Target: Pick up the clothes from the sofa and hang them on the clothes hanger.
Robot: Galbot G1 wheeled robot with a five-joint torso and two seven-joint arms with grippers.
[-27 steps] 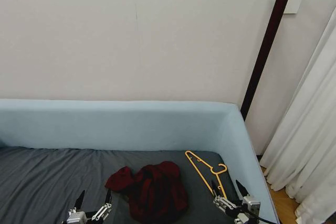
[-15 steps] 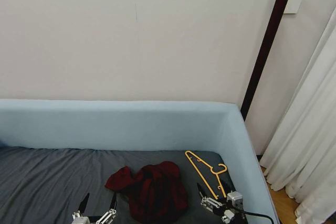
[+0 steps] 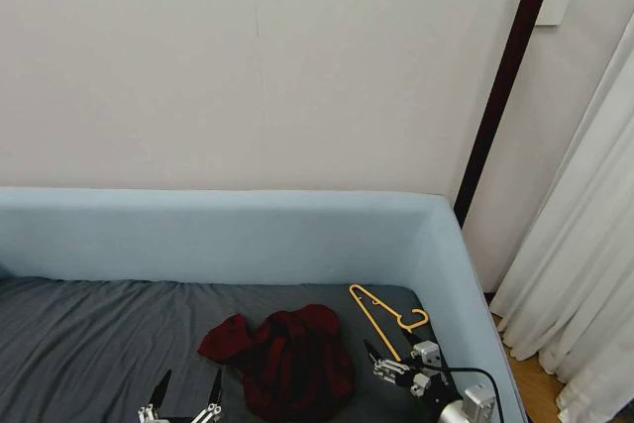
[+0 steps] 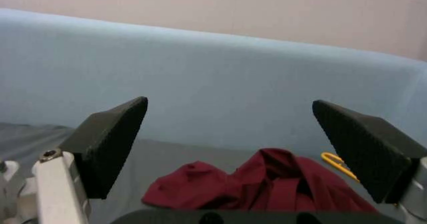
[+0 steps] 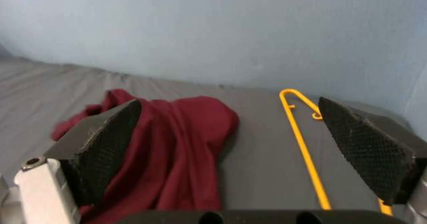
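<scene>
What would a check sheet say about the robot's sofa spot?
Surface: dark grey sofa seat, light blue backrest.
Job's things: crumpled dark red garment on the seat; orange hanger lying flat beside it, apart.
Clutter: nothing seen.
Claws: left claw open, on the near side of the garment; right claw open, by the hanger.
Cables: black cable on the right arm.
Surroundings: white wall, dark rack pole, white curtain.
</scene>
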